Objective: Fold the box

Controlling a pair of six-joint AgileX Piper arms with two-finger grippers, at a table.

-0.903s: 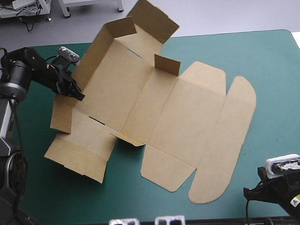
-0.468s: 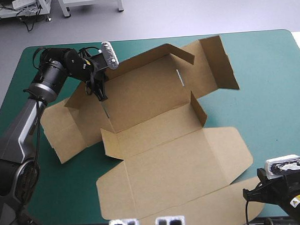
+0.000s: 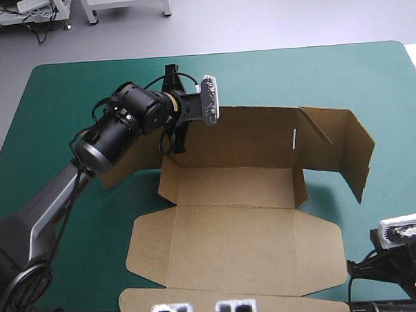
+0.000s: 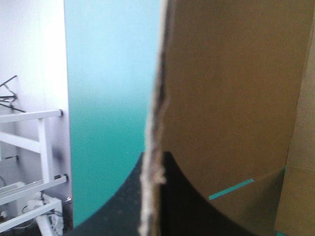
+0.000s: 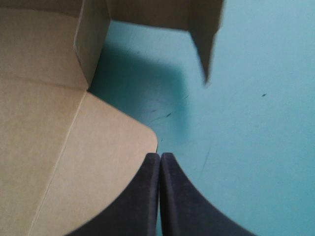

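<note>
The brown box (image 3: 232,227) lies mid-table with its long back wall (image 3: 262,136) standing and its lid flat toward the near edge. An end flap (image 3: 356,153) stands bent at the right. My left gripper (image 3: 171,142) is at the back wall's left end. In the left wrist view it (image 4: 152,196) is shut on the box, the board's raw edge (image 4: 156,113) running up between the black fingers. My right gripper (image 5: 160,164) is shut and holds nothing. It is moving well above the teal-green cover, just beside the lid's rounded corner (image 5: 142,130).
The lid's front panel (image 3: 221,304) reaches the table's near edge. Teal-green cover (image 3: 392,93) shows between the raised end flap and the table's right edge, and more (image 3: 41,122) beyond my left arm. The right arm (image 3: 406,258) is at the near right corner.
My left gripper has swung right and toward the table's middle, holding the wall. The whole box turned with it: the back wall now runs across the table and the lid faces the near edge.
</note>
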